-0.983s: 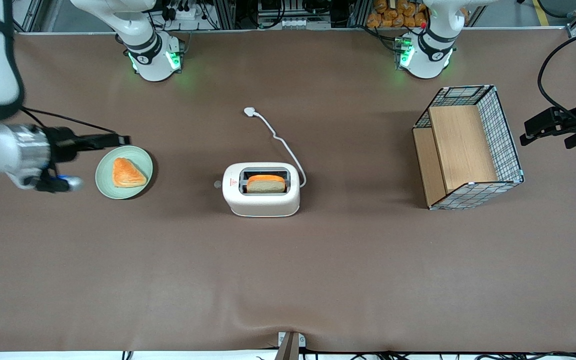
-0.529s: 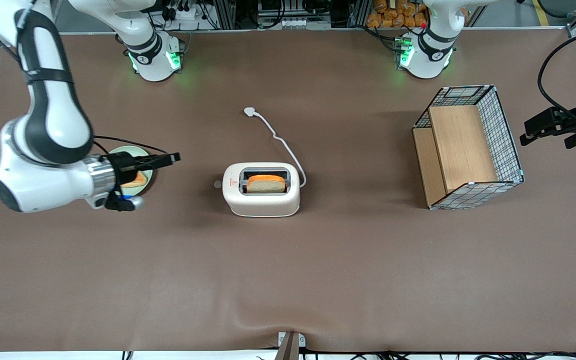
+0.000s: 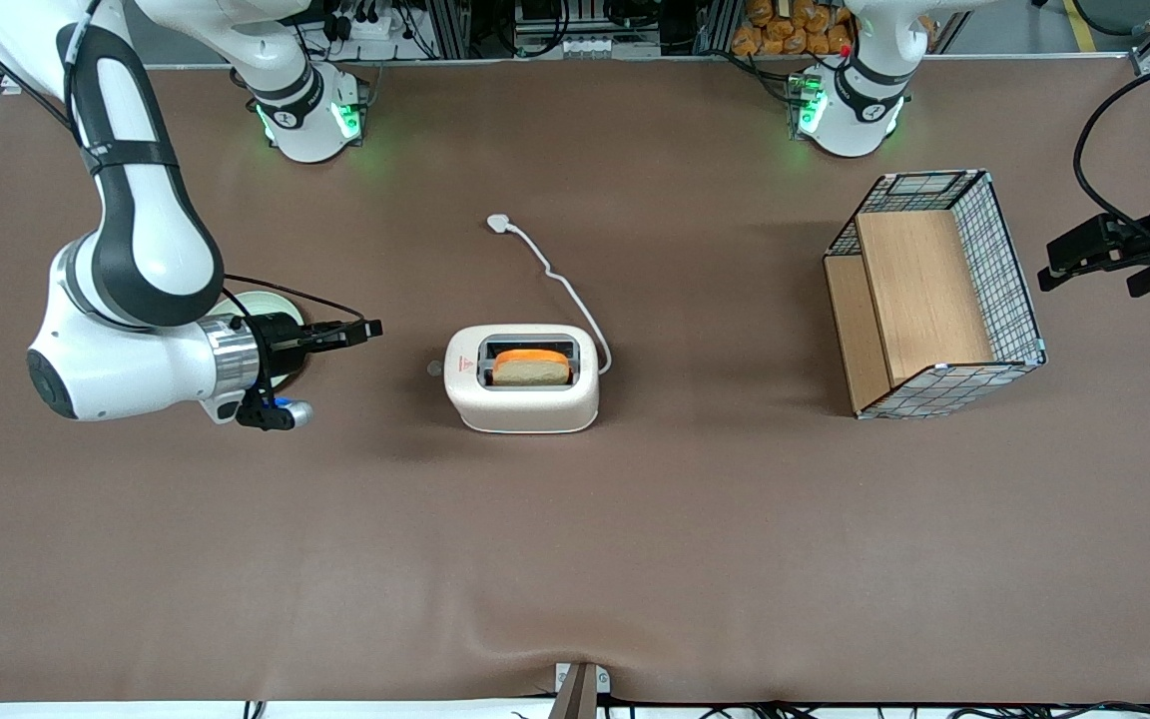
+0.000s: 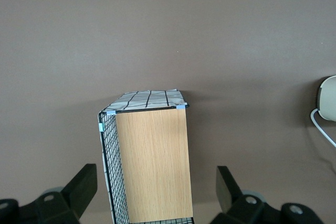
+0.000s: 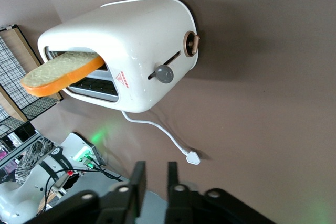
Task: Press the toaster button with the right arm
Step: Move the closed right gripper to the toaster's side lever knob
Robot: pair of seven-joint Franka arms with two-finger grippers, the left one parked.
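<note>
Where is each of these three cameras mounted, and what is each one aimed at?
Front view: high above the table, looking down at the toaster, the basket, both arms and the gripper near the toaster's button end.
Left wrist view: on the parked arm, looking down on the basket, its own jaws showing.
Right wrist view: on the working arm, facing the toaster button, its nearly closed jaws showing.
Shared: all views show the toaster.
</note>
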